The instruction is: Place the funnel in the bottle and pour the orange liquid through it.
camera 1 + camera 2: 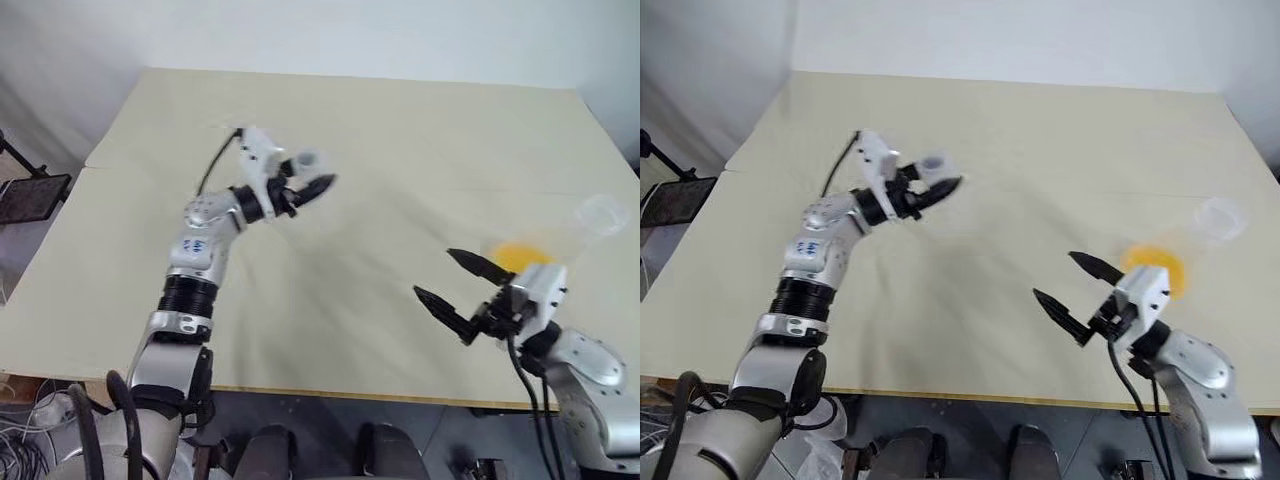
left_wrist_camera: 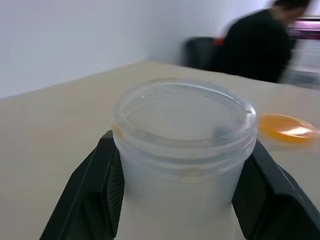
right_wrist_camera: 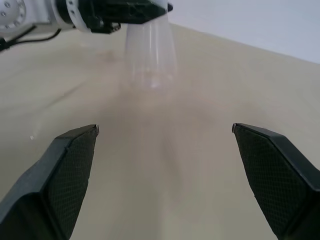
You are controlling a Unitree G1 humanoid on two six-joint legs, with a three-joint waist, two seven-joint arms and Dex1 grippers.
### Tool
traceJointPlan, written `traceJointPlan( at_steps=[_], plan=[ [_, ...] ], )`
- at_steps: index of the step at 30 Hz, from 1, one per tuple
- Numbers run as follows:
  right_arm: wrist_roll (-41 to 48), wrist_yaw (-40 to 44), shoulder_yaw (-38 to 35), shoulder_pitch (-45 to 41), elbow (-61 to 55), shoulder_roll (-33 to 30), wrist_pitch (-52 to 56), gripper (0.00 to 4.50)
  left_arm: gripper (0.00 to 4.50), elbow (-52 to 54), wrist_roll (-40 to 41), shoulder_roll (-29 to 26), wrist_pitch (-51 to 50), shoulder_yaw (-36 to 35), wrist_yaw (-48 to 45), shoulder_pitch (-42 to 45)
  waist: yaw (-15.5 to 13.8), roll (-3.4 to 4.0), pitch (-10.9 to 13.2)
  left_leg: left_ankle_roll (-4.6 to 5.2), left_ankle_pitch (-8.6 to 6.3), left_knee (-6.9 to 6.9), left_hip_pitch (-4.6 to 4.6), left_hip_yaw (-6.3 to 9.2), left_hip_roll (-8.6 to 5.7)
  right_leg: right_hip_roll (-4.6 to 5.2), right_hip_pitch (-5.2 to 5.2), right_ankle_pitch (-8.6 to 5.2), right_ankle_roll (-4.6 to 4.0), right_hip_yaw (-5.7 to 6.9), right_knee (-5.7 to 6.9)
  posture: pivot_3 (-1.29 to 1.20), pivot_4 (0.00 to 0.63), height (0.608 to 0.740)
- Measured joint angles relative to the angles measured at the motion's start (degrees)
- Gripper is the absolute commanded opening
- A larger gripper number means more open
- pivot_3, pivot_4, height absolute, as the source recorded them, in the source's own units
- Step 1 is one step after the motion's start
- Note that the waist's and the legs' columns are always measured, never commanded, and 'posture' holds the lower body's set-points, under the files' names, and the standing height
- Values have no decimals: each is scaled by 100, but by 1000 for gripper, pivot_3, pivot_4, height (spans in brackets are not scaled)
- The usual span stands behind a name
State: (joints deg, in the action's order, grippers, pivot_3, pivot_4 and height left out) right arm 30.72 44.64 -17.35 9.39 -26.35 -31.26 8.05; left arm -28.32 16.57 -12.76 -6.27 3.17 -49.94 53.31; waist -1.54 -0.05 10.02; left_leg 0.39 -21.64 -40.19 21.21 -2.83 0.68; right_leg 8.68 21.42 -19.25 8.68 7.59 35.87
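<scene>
My left gripper [image 1: 315, 185] is shut on the neck of the clear bottle [image 2: 182, 165], one black finger [image 2: 95, 185] on each side just under its round open mouth. Seen from the right wrist, the bottle's clear body [image 3: 150, 55] hangs blurred below those fingers, over the middle of the table. The orange liquid [image 1: 520, 257] lies in the bottom of a wide-rimmed clear flask [image 1: 600, 215] near the table's right edge. My right gripper [image 1: 434, 273] is open and holds nothing, just left of that flask and near the front edge. The funnel is out of view.
The beige table [image 1: 380, 120] stretches far behind both arms; its front edge [image 1: 330, 393] runs just below my right gripper. In the left wrist view a person in dark clothes [image 2: 260, 45] sits beyond the table's far side.
</scene>
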Motion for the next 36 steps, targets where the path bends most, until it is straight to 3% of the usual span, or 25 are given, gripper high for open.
traceJointPlan(
  at_steps=[9, 19, 26, 36],
  plan=[
    [13, -295, -354, 798, -674, 56, -13, 4500, 2441, -1537, -534, 927, 1081, 474, -291, 709, 40, 1, -1, 3, 2, 4, -14, -38, 8, -2, 6, 0, 0, -17, -6, 0, 150, 740],
    [4, -554, -308, 904, -834, 155, -13, 4500, 2441, -1787, -839, 750, 1243, 501, -560, 723, 2, 1, 0, 4, 1, 1, -9, -33, 6, -1, 7, 0, 0, -14, -6, 0, 150, 740],
    [3, -569, -293, 845, -832, 155, -13, 4500, 4463, -1772, -870, 747, 1118, 457, -573, 719, 12, 1, 0, 4, 1, 1, -10, -34, 7, -1, 7, 0, 0, -14, -6, 0, 150, 740],
    [5, -534, -290, 671, -738, 128, -13, 4500, 4463, -1652, -632, 199, 304, 183, -1203, 719, 26, 1, -1, 4, 1, 0, -11, -33, 8, -2, 7, 0, 0, -14, -3, 0, 150, 740]
  ],
)
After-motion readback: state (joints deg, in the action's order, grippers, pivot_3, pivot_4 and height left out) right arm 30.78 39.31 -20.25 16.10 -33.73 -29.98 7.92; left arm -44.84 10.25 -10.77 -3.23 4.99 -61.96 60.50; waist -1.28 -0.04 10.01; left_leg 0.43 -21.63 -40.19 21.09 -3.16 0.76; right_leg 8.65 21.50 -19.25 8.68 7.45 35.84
